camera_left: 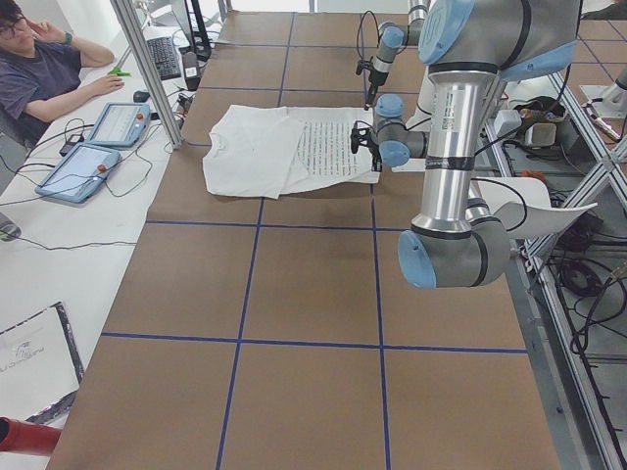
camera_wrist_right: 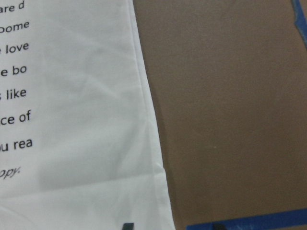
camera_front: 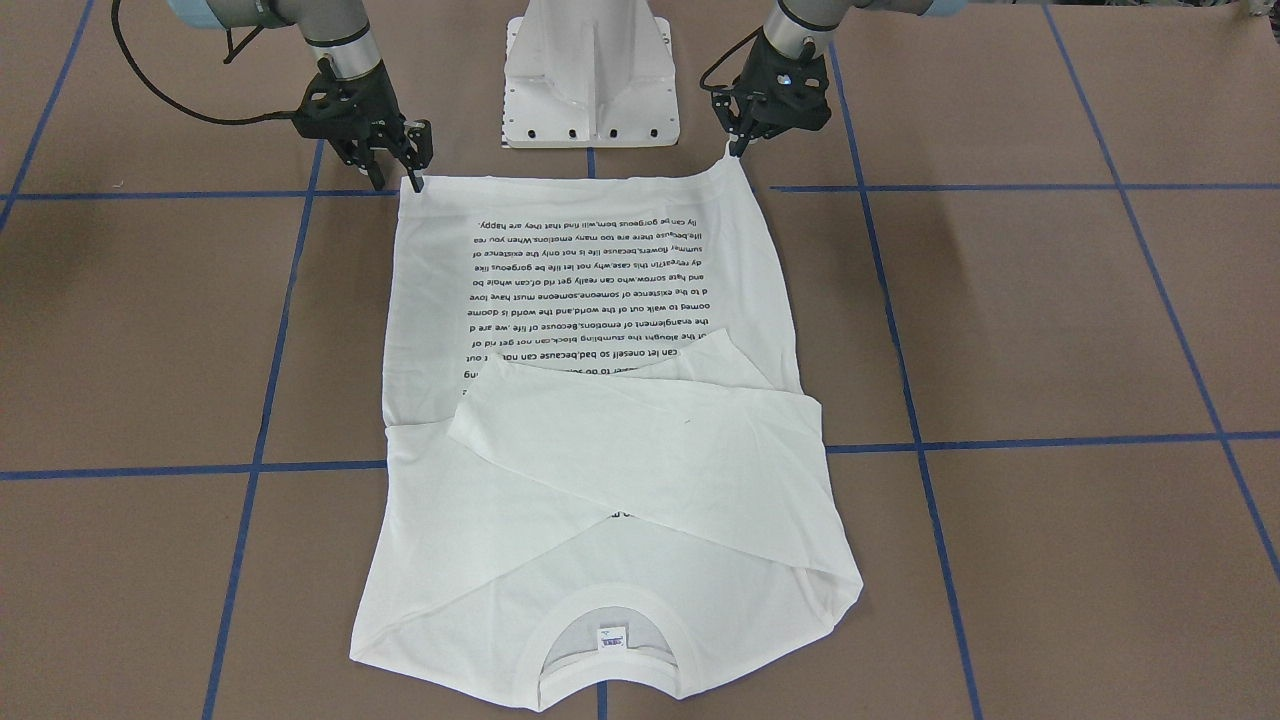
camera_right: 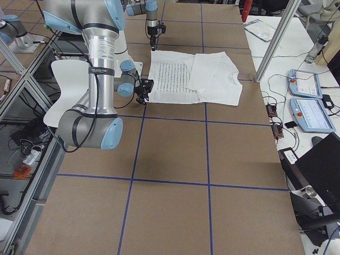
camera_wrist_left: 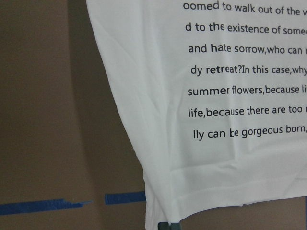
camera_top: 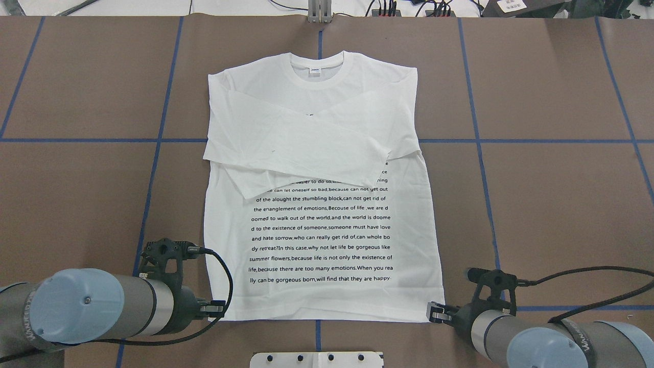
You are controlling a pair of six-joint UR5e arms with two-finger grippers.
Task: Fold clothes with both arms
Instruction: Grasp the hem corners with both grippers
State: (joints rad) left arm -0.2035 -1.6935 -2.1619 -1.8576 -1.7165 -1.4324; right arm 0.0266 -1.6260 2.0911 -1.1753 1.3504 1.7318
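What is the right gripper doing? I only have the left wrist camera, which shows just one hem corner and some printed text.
Observer: The right gripper looks open at the other hem corner of the T-shirt, with a finger on either side of the edge.
Operator: Are the sleeves folded in?
Observer: Yes, both sleeves lie crossed over the chest and cover the top lines of text.
Operator: Which way does the collar point?
Observer: The collar is at the far end, away from the robot.
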